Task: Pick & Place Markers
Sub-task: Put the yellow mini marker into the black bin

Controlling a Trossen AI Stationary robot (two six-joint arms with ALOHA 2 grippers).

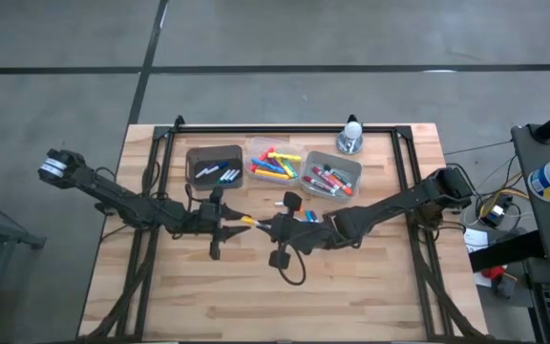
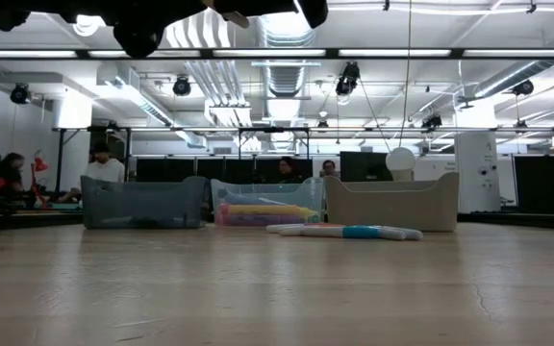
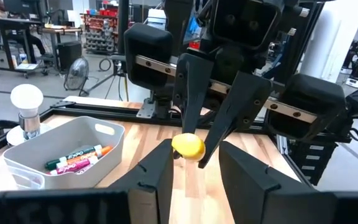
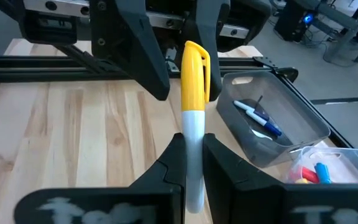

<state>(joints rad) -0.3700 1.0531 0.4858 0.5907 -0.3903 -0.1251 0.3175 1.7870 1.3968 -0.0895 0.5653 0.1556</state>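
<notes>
**Yellow-capped marker passed between two claws above the tabletop**

The right claw pinches a white-bodied marker with a yellow cap, its fingers pressed against the white barrel, the cap end pointing toward the left arm. The left claw faces it with fingers spread on either side of the yellow cap, which sits in the gap between them; whether they touch it cannot be told. Both claws meet over the middle of the tabletop, raised above the wood. Behind them stand three bins: a dark bin holding a few markers, a clear bin with neon ones, and a pale bin with red, orange and green ones. Several more markers lie loose on the tabletop.
</notes>
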